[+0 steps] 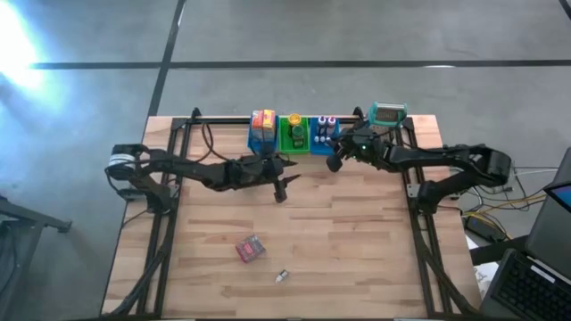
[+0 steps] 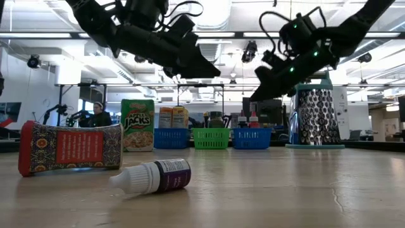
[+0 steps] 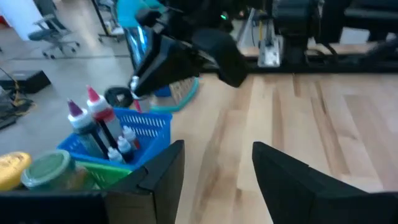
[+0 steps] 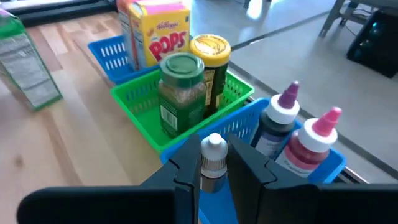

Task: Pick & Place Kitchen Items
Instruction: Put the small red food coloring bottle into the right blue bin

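Note:
My right gripper [image 4: 213, 155] is shut on a small white-capped bottle [image 4: 213, 148] over the near wall of the right blue bin [image 4: 249, 121], where two taller bottles [image 4: 280, 121] stand. My left gripper [image 3: 217, 149] hangs open above the table in front of the bins [image 1: 282, 189], with nothing between its fingers. A patterned red packet [image 1: 251, 248] and a small purple bottle with a white cap [image 1: 282, 276] lie on their sides on the near half of the table. In the low view they show as the packet [image 2: 69, 147] and the bottle [image 2: 155, 176]. My right gripper pinches the small bottle's white cap between its two fingers, and the body hangs below them. The fingers slant down from the table's right side. The bottle is lifted clear, over the blue bin's edge.
Three bins stand in a row at the far edge: a blue one with cereal boxes [image 4: 155, 34], a green one [image 4: 134, 102] with two jars, and the right blue one. A metal grater [image 1: 389, 114] stands far right. A green cereal box [image 2: 138, 124] stands beside the left bin.

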### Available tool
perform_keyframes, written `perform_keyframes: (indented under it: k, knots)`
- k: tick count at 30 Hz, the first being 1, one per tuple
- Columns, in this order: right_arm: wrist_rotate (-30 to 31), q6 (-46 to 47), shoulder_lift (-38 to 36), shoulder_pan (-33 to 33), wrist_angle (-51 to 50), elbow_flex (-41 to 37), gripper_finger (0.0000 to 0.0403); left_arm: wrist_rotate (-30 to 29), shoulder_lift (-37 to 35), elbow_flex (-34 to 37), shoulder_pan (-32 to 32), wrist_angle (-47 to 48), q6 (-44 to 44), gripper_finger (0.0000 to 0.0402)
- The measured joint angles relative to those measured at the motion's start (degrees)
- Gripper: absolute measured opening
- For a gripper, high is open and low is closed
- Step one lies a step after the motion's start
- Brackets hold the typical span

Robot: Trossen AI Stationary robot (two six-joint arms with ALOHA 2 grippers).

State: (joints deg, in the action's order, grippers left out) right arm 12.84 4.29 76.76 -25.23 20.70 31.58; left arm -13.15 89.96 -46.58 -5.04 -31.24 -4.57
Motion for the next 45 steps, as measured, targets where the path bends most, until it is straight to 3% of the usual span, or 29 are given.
perform_keyframes:
  k: [5,12,31,45]
  knots:
    - [0.0,-1.3,5.6,-0.1,6.7,0.2,0.0050,0.1,-0.1,0.0,0.0,-0.2,0.1,0.0195]
    - [0.0,-1.3,9.2,-0.2,7.2,0.9,0.0050,0.1,-0.1,0.0,0.0,0.2,0.2,0.0194]
    - [0.8,-1.4,1.8,-0.2,3.7,0.9,0.0050,0.0,0.0,0.0,0.1,0.4,0.7,0.0195]
    - [0.8,0.0,0.5,-0.2,-0.4,0.9,0.0048,0.0,0.0,0.0,0.1,0.4,0.7,0.0197]
